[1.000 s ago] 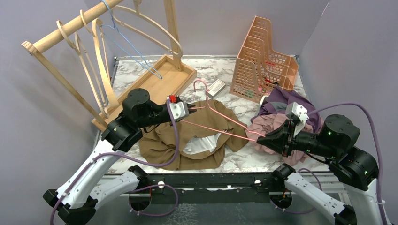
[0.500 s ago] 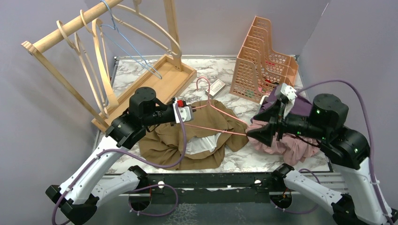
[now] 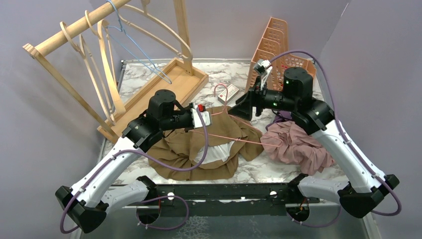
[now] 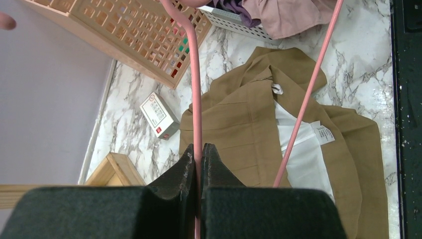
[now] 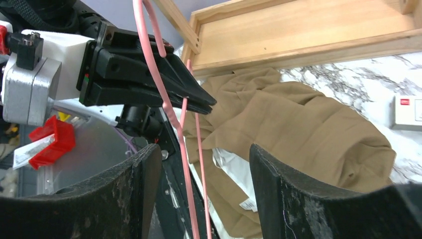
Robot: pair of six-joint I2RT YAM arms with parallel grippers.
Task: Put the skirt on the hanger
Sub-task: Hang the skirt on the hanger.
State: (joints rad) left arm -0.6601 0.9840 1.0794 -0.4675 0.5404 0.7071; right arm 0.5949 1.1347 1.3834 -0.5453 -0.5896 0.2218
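The brown skirt (image 3: 199, 149) lies crumpled on the marble table, its white lining showing (image 4: 239, 124). A pink wire hanger (image 3: 234, 139) hangs above it. My left gripper (image 3: 211, 119) is shut on one wire of the hanger (image 4: 195, 89), seen pinched between the fingertips (image 4: 198, 149). My right gripper (image 3: 238, 110) stands open near the hanger's hook end. In the right wrist view the pink wires (image 5: 154, 74) run down between its spread fingers (image 5: 204, 154) and touch neither. The left gripper (image 5: 206, 103) faces it there, and the skirt (image 5: 298, 119) lies beyond.
A wooden rack (image 3: 99, 59) with wooden and blue hangers stands back left on a wooden tray base (image 3: 169, 89). A peach file organizer (image 3: 278, 50) stands at the back right. Pink and purple clothes (image 3: 298, 144) lie heaped right of the skirt. A small white box (image 3: 230, 93) lies behind the skirt.
The right gripper let go of the hanger's right corner, opened, and swung back and left to the hook end. The left gripper closed on the hanger and moved down a little.
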